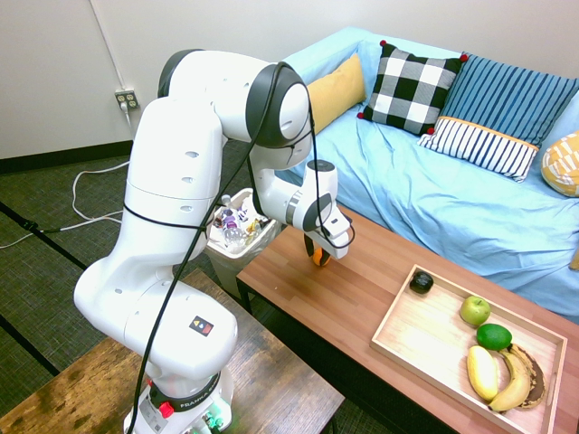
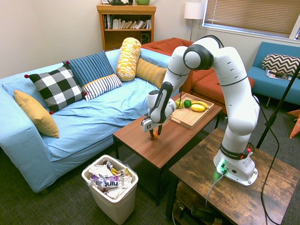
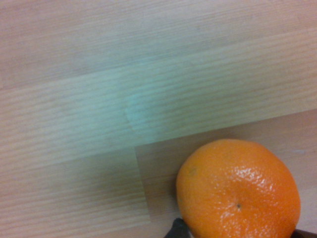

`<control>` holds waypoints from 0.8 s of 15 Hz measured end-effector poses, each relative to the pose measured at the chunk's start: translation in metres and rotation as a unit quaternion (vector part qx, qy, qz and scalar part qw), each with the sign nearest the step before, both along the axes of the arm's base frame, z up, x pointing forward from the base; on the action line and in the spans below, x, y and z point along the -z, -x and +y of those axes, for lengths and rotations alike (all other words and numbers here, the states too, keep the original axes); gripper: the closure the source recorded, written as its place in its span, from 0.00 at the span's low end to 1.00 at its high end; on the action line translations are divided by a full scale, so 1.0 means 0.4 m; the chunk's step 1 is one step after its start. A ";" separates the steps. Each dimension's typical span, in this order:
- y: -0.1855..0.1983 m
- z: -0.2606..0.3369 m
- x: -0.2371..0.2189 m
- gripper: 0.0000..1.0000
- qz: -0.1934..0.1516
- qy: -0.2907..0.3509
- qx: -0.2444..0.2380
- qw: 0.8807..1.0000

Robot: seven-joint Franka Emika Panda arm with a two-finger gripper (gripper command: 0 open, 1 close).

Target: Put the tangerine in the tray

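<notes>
- Wrist view shows the tangerine [image 3: 238, 191] filling the near corner of the picture, bright orange and dimpled, resting on the wood-grain top of the coffee table [image 3: 124, 99], with a dark sliver on each side of it at the picture's edge.
- From the first exterior view, my gripper [image 1: 317, 257] points straight down at the tangerine [image 1: 317, 259], near the end of the coffee table [image 1: 362, 298] closest to the waste bin [image 1: 237, 237].
- My fingers stand on either side of the fruit, narrowed around it; I think they are touching its skin, but the view is too small and shadowed for me to be sure the grip is firm.
- The second exterior view agrees: my gripper [image 2: 153, 134] is low over the table [image 2: 173, 136], with a spot of orange between the dark fingers, well in from the table's edges.
- The tray [image 1: 425, 339] lies at the far end of the same table, well apart from the tangerine. It holds a green apple [image 1: 475, 310], a lime [image 1: 494, 336], bananas [image 1: 498, 372] and a dark round fruit [image 1: 421, 282] in one corner.
- Writing: a small square label with red and yellow marks sits on my base link [image 1: 201, 326], and a line of print near the bottom of the base, neither readable. Wrappers in the bin [image 2: 109, 180] carry print I cannot make out with certainty.
</notes>
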State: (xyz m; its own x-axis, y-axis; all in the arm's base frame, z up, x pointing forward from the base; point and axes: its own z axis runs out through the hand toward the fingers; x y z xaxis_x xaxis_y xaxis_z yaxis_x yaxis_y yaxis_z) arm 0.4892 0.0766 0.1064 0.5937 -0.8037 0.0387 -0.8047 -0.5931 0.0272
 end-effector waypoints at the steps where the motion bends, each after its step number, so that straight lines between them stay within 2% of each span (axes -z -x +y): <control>1: -0.001 -0.001 -0.001 1.00 -0.001 -0.001 0.001 1.000; 5: -0.006 -0.005 -0.009 1.00 -0.004 -0.002 0.006 1.000; 8: -0.040 -0.040 -0.083 1.00 -0.030 -0.002 0.017 0.999; 10: -0.067 -0.120 -0.159 1.00 -0.046 0.006 0.039 0.998; 12: -0.082 -0.267 -0.228 1.00 -0.057 0.018 0.075 0.995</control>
State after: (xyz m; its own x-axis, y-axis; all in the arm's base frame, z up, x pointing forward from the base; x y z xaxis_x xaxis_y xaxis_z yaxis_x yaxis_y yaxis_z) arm 0.5221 -0.0303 0.1975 0.4573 -0.8800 0.1285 -0.8832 -0.4663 -0.0504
